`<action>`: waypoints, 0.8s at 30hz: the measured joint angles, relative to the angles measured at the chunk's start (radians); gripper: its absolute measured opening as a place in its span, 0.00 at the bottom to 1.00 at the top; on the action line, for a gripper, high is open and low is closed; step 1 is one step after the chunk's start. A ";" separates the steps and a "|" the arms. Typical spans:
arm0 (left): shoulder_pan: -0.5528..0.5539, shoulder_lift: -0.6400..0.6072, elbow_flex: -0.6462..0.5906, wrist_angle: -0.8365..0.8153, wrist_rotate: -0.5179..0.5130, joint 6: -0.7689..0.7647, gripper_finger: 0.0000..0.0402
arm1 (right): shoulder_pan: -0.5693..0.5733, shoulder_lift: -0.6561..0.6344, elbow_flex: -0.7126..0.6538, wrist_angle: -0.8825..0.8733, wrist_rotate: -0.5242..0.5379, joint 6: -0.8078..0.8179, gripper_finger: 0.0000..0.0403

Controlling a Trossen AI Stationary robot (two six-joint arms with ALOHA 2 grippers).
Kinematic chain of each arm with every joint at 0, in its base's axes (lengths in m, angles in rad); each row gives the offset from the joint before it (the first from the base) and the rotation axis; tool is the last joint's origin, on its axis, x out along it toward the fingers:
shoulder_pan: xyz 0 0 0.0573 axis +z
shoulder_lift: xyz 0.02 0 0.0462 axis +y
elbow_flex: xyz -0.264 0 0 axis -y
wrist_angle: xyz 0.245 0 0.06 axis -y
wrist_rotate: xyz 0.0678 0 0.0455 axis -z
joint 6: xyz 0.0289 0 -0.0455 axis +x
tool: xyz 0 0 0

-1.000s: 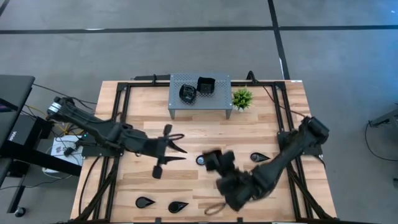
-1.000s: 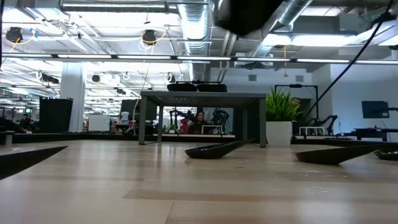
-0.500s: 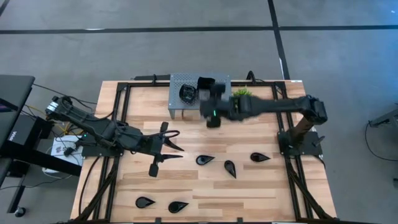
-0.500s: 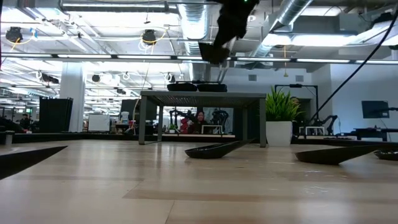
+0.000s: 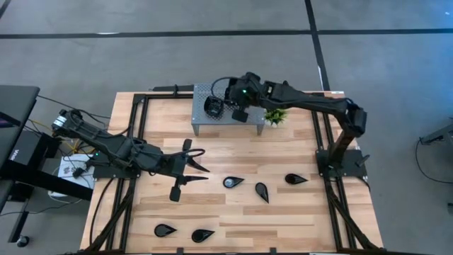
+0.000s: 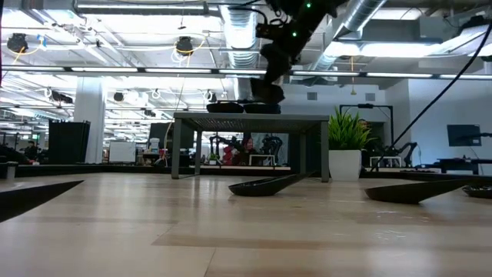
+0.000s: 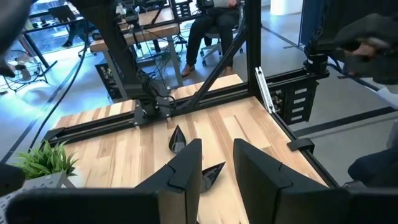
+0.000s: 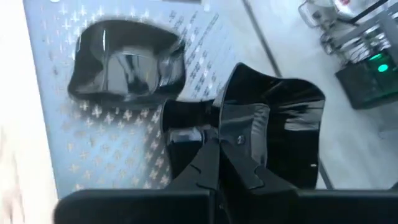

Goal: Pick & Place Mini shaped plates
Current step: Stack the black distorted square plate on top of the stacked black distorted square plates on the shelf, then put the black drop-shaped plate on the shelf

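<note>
Two plates already sit on the perforated shelf [image 5: 212, 120]; five teardrops lie on the tabletop [image 5: 233, 163].

My right jaws [image 8: 214, 158], over the shelf's far side, pinch the wall of a wavy-edged plate [image 8: 286, 137] beside the rounded plate [image 8: 124, 62]. I should lower it flat, clear of its neighbour and the potted plant [image 5: 275, 112], before letting go. My left jaws [image 7: 214, 168] wait parted, mid-left above the tabletop.

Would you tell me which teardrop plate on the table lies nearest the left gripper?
The teardrop plate just right of the left gripper; the other four lie farther away.
</note>
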 joint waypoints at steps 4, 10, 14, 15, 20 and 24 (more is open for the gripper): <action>0.000 0.000 -0.001 -0.001 0.000 -0.001 0.23 | -0.010 0.022 -0.001 -0.016 0.016 -0.051 0.03; 0.000 0.000 -0.001 0.000 0.000 -0.001 0.23 | -0.003 0.027 -0.001 -0.033 0.018 -0.076 0.12; 0.000 0.000 -0.001 0.000 0.000 -0.003 0.23 | 0.015 0.026 -0.001 -0.030 0.019 -0.063 0.20; 0.000 0.000 -0.001 0.000 0.000 -0.003 0.23 | 0.025 0.026 -0.001 -0.030 0.020 -0.056 0.22; 0.000 0.000 -0.001 0.000 0.000 -0.029 0.23 | 0.103 -0.007 0.000 -0.082 0.025 -0.113 0.27; -0.003 0.003 -0.001 -0.001 0.000 -0.055 0.23 | 0.216 -0.055 -0.001 -0.187 0.089 -0.087 0.29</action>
